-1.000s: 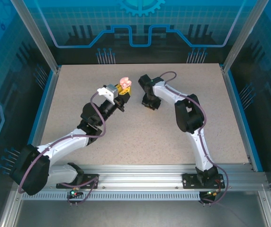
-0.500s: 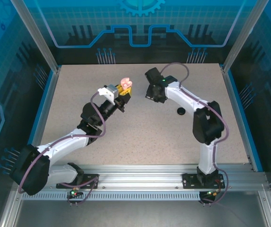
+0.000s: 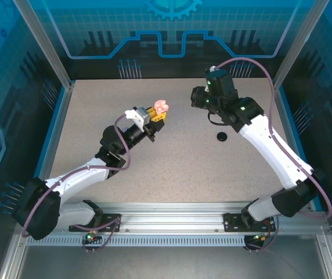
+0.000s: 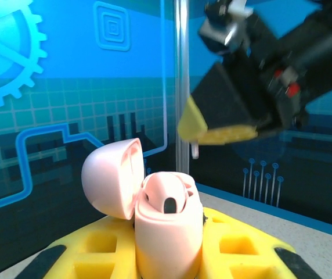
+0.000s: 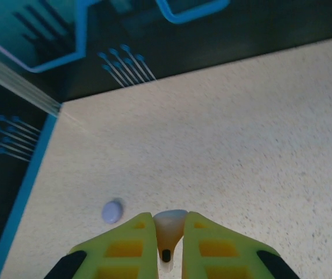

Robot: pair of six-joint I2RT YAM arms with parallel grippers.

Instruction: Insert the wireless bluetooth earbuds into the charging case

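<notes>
Transfer step: right gripper [image 5: 167, 247] jaws pinch pink earbud [image 5: 170, 221], left gripper [image 3: 157, 113] jaws clamp open charging case [image 4: 167, 224] — next, align over socket.

You have a pale pink round plastic charging case [image 4: 166, 226] between the left gripper's [image 3: 157, 114] yellow fingers [image 4: 235, 247]. The right gripper's [image 5: 168, 232] fingers are yellow too, on a pale pink stemmed earbud [image 5: 169, 224] with a black tip. The tabletop [image 5: 241, 145] is speckled beige, under a small lilac rounded piece [image 5: 112, 211]. The far wall panel [image 4: 67, 87] is blue with paler gear and circuit lines.
</notes>
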